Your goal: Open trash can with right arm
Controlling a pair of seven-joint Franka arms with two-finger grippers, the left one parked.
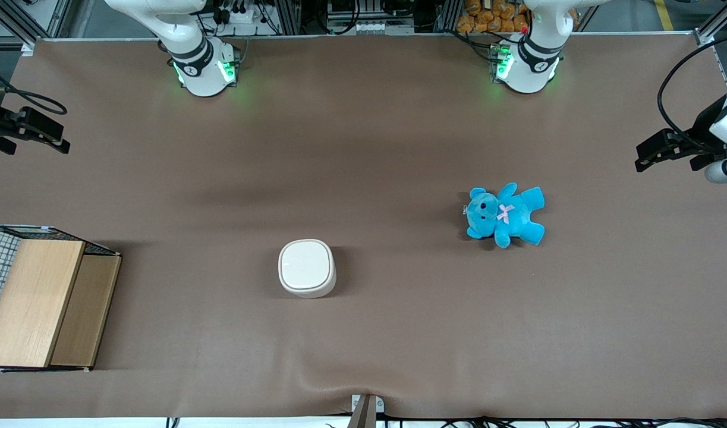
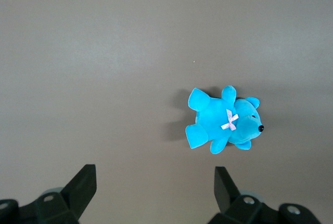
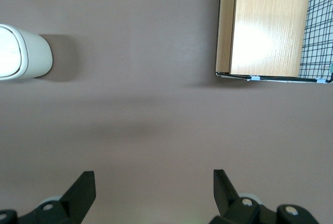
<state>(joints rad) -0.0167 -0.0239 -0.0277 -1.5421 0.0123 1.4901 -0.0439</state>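
The trash can (image 1: 307, 267) stands near the middle of the brown table cover (image 1: 363, 148), lid closed flat; the right wrist view cuts off part of it (image 3: 23, 52). The right arm's gripper (image 3: 154, 193) hangs over bare cover at the working arm's end, well apart from the can, its fingers (image 3: 83, 190) spread wide and empty. The wooden box with wire mesh (image 1: 36, 300) is cropped at the frame edge. A blue teddy bear (image 1: 506, 215) lies toward the parked arm's end. The cover wrinkles at the table's near edge.

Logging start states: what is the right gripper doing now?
Right gripper: open, holding nothing, high above bare table, away from the trash can.
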